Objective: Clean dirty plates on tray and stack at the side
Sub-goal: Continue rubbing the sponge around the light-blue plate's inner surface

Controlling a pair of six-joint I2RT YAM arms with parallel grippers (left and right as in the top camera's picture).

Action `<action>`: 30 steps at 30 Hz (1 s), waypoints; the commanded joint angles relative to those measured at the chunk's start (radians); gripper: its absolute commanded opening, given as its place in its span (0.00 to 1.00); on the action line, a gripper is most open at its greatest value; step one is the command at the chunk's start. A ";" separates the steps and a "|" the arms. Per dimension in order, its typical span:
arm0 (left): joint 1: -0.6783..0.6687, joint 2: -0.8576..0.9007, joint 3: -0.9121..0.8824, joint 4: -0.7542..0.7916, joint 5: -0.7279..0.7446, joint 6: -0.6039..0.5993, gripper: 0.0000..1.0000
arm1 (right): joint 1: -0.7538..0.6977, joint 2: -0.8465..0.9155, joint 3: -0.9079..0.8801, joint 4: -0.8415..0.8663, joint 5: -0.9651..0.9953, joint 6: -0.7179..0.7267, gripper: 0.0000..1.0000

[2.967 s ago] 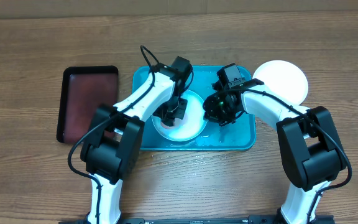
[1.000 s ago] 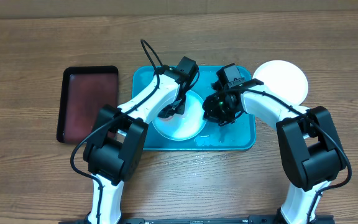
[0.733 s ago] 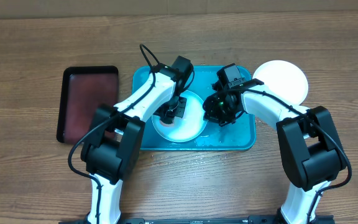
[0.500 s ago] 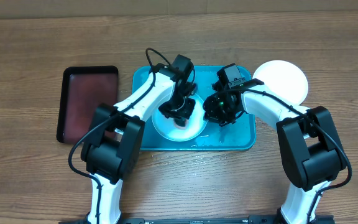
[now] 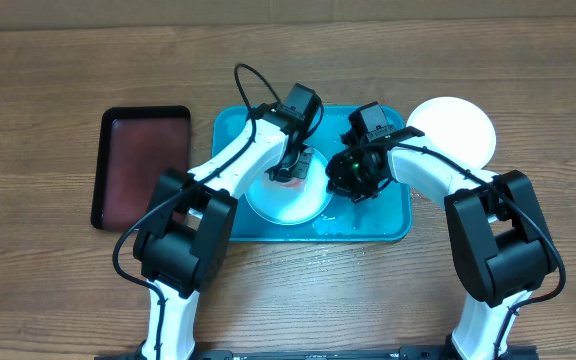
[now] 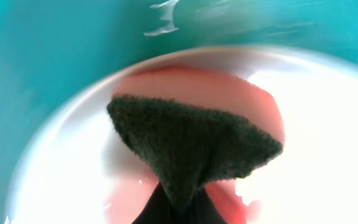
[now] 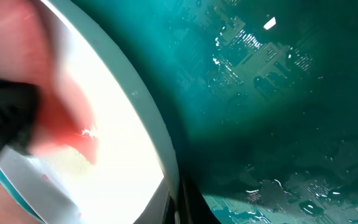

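Note:
A pale plate (image 5: 290, 203) lies in the turquoise tray (image 5: 388, 222). My left gripper (image 5: 291, 168) is shut on a dark green scouring pad (image 6: 191, 146) and presses it on the plate's far part. In the left wrist view, the pad's red sponge side shows around its green side on the plate (image 6: 316, 137), and the gripper (image 6: 179, 208) is at the bottom edge. My right gripper (image 5: 353, 180) is shut on the plate's right rim; in the right wrist view the gripper (image 7: 179, 199) pinches the rim of the plate (image 7: 117, 124). A white plate (image 5: 454, 130) lies on the table right of the tray. The yellow-green plate is out of view.
A black tray with a dark red inside (image 5: 143, 165) lies on the table left of the turquoise tray. The turquoise tray floor (image 7: 278, 112) is wet, with droplets and streaks. Both arms crowd over the tray.
My left gripper has swept the pad back and forth over the plate and now sits at its far side. The right gripper and the plate have not moved.

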 commanded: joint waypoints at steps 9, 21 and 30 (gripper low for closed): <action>0.019 0.019 -0.008 -0.108 0.264 0.063 0.04 | 0.003 0.037 -0.027 -0.006 0.034 0.000 0.04; 0.021 0.019 -0.008 -0.031 0.468 0.266 0.04 | 0.003 0.037 -0.027 -0.006 0.033 0.000 0.04; 0.060 0.019 -0.008 -0.089 -0.240 -0.247 0.04 | 0.003 0.037 -0.027 -0.006 0.034 0.000 0.04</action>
